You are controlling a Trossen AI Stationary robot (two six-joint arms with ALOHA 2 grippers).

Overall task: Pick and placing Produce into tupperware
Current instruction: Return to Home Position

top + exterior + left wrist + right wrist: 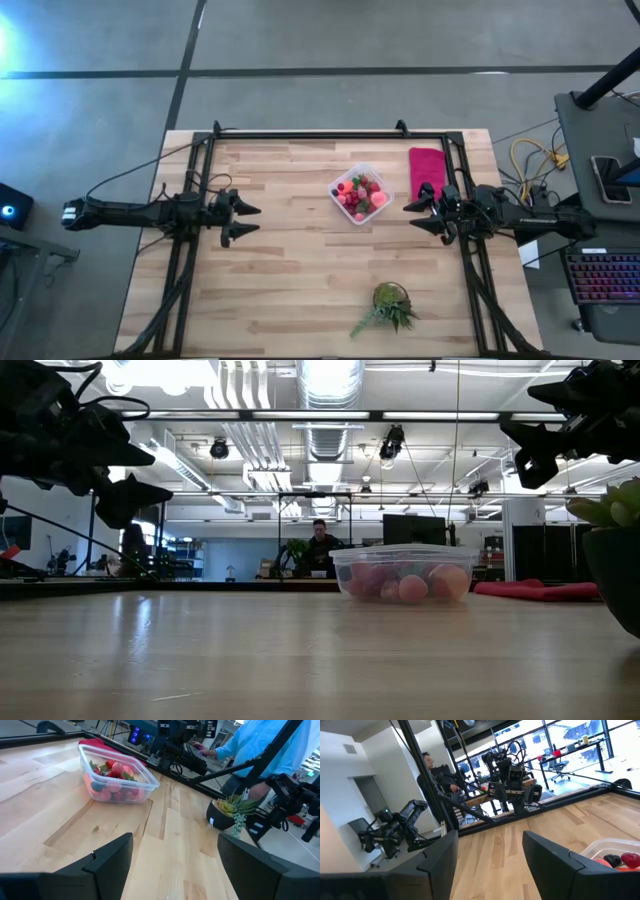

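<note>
The clear tupperware [360, 194] stands on the table right of centre, far half, with the red and pink produce [361, 195] heaped inside it; it also shows in the low view [405, 572] and the left wrist view [118, 776]. My left gripper [250, 220] hovers open above the table's left side, pointing toward the right edge, with nothing between its fingers. My right gripper [412, 216] hovers open at the right side, just near and right of the tupperware, with nothing between its fingers.
A flat magenta cloth [427, 172] lies right of the tupperware by the right rail. A green spiky plant in a dark pot [390, 305] stands near the front edge. Black frame rails [330, 134] run along the far, left and right sides. People show beyond the table.
</note>
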